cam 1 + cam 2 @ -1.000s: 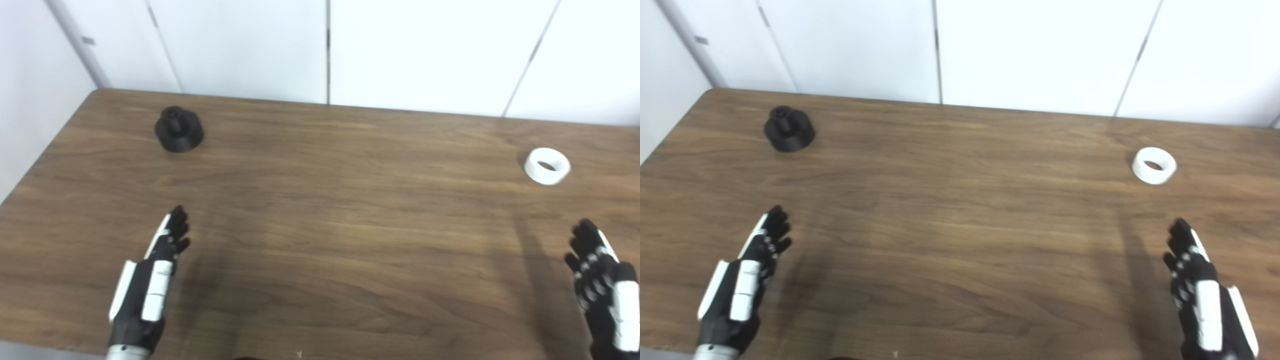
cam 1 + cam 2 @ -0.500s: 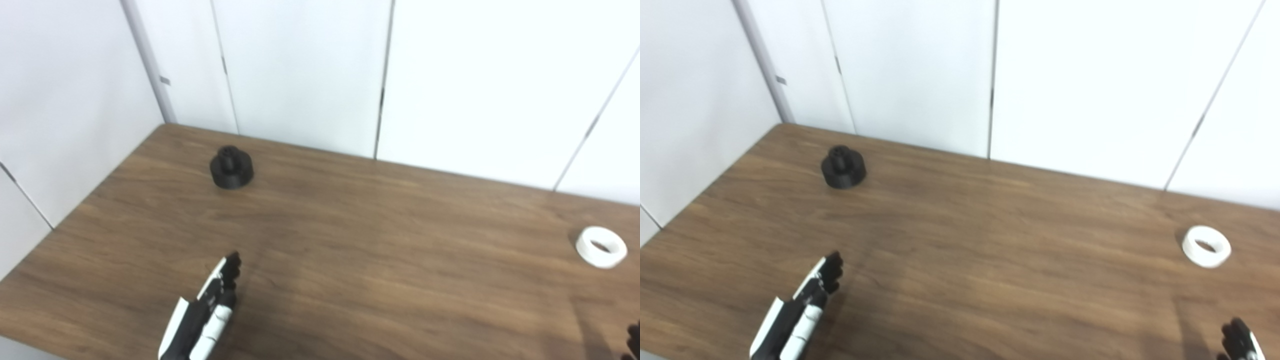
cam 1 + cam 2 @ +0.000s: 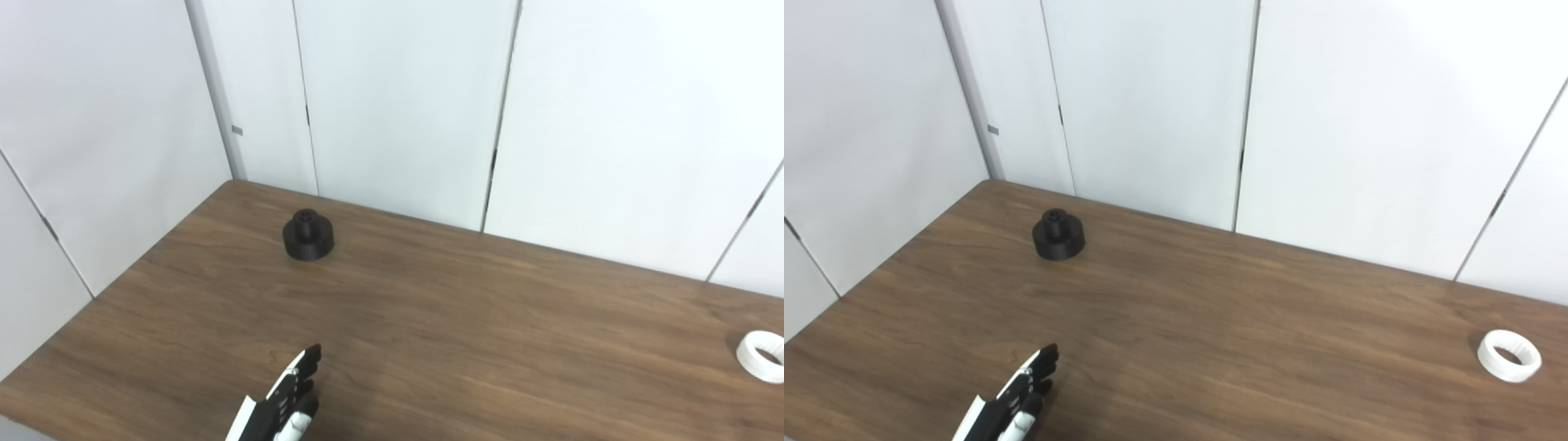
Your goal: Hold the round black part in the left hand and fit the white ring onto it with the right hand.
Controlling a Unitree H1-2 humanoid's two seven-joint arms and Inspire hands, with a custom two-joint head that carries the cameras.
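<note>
The round black part (image 3: 308, 235) stands upright on the wooden table (image 3: 465, 318) near its far left corner, a small hub on top. The white ring (image 3: 1509, 356) lies flat near the table's right edge. My left hand (image 3: 283, 401) is low at the bottom of both views, fingers stretched out and close together, holding nothing, well short of the black part. It also shows in the right eye view (image 3: 1016, 399). My right hand is out of both views.
White wall panels (image 3: 398, 104) close off the table at the back and on the left. The table's left edge (image 3: 116, 288) runs diagonally close to the black part. Bare wood lies between the two parts.
The camera has tilted up and turned left, so the whole scene has shifted down and right. My right hand has dropped out of view. The parts have not moved on the table.
</note>
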